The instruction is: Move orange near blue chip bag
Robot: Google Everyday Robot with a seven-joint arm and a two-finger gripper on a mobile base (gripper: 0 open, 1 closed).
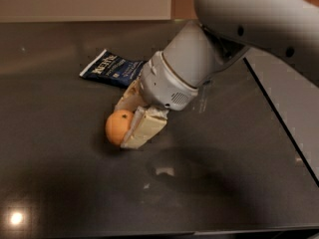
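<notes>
The orange (117, 126) is a small round fruit held between the cream fingers of my gripper (130, 117), just above the dark table. The gripper is shut on it, one finger in front and one behind. The blue chip bag (112, 69), dark navy with white lettering, lies flat on the table just behind and left of the gripper, partly hidden by my white wrist (172, 81). The orange is a short way in front of the bag.
The dark glossy table (60, 183) runs across the view. A dark seam (279, 113) crosses its right side, with a greyer surface beyond. A pale wall stands at the back. My large white arm (259, 19) fills the upper right.
</notes>
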